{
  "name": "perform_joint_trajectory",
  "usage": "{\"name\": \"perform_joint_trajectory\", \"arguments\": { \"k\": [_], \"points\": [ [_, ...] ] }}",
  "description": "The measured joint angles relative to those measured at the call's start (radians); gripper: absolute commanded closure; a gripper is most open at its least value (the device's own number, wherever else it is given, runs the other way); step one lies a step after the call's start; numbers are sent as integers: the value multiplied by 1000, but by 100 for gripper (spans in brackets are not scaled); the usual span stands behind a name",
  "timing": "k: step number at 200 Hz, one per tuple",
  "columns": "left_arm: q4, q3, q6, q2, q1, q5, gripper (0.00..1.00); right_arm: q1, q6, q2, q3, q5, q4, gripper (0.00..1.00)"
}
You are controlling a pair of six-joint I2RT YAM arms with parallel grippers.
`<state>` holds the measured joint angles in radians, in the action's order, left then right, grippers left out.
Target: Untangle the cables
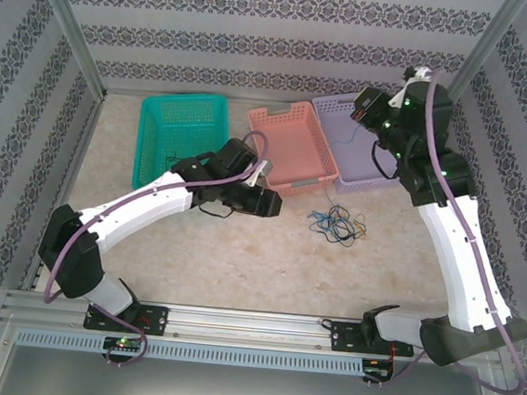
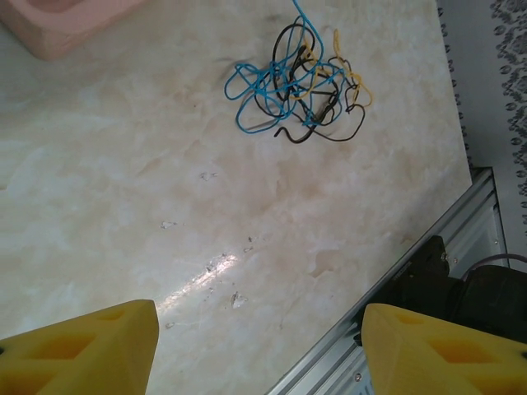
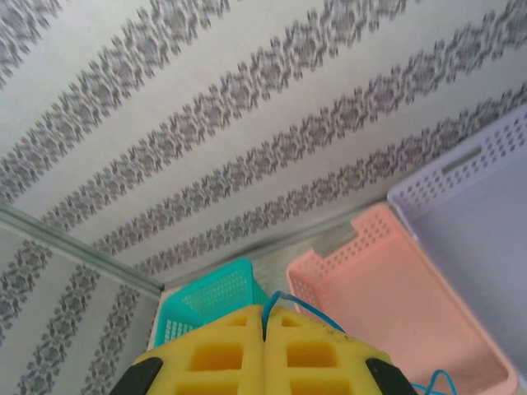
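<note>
At the left end effector (image 2: 259,333): spread wide, gripping nothing, hovering low over bare worktop (image 2: 165,206). Ahead of it and slightly to the right, well clear of the yellow fingers (image 2: 82,346): the cables (image 2: 300,82), a small knot of blue, black and yellowish strands lying flat on the worktop. To its front left, a corner of the pink basket (image 2: 58,25).

At the right end effector (image 3: 265,325): up high, pressed shut on a blue strand (image 3: 296,306) emerging from between the closed fingers. Possibly strung down from there to the knot, but too thin in the top view to trace surely. Beyond and below that end effector: lilac basket (image 3: 486,206) and teal basket (image 3: 222,288), either side of the pink one.
</note>
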<state>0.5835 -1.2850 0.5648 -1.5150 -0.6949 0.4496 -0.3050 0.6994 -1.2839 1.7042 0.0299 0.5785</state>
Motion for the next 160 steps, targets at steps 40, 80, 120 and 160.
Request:
{"name": "perform_joint_trajectory", "arguments": {
  "k": [40, 80, 120, 160],
  "points": [
    [18, 0, 23, 114, 0, -47, 34, 101, -26, -59, 216, -3, -14, 100],
    [18, 0, 51, 267, 0, -192, 32, 166, -26, -163, 325, -24, -59, 100],
    [14, -42, 66, 370, 0, -298, 31, 234, -30, -285, 364, -47, -83, 100],
    [29, -43, 80, 372, 0, -324, 31, 308, -33, -364, 364, -83, -105, 100]
  ]
}}
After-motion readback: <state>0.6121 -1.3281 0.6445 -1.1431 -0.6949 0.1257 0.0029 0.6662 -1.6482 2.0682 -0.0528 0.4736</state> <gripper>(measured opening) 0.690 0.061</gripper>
